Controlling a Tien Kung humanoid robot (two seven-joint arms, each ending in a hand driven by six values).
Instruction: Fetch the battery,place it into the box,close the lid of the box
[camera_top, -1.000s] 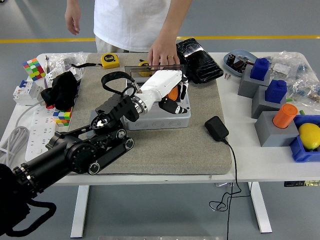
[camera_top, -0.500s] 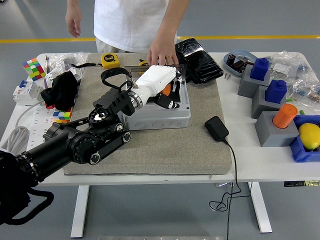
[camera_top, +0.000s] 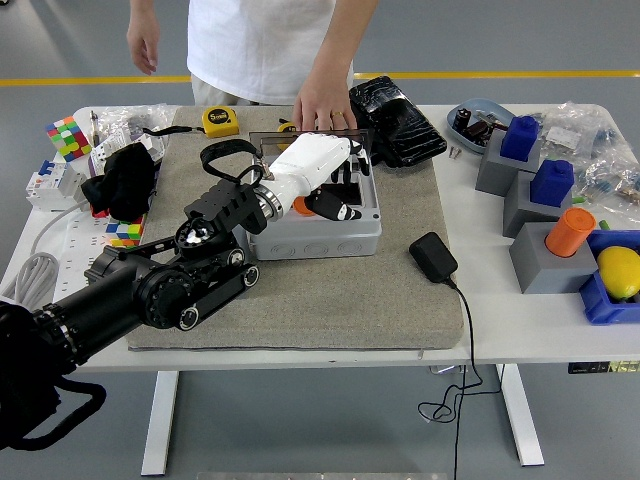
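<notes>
Left hand (camera_top: 325, 180) sits over the open grey box (camera_top: 318, 228), prob. dropping the battery in; fingers are open. Person's hand (camera_top: 322, 103) steadies the lid (camera_top: 300, 137).

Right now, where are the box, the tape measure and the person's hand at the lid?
box (camera_top: 330, 236): head view, grey front wall.
tape measure (camera_top: 221, 121): head view, yellow case top.
person's hand (camera_top: 322, 103): head view, back of the hand.

The scene is taken by a single head camera set high on the robot's side, aimed forward and down at middling range, so that the white rectangular bench (camera_top: 470, 335) is seen from near edge to far side.
</notes>
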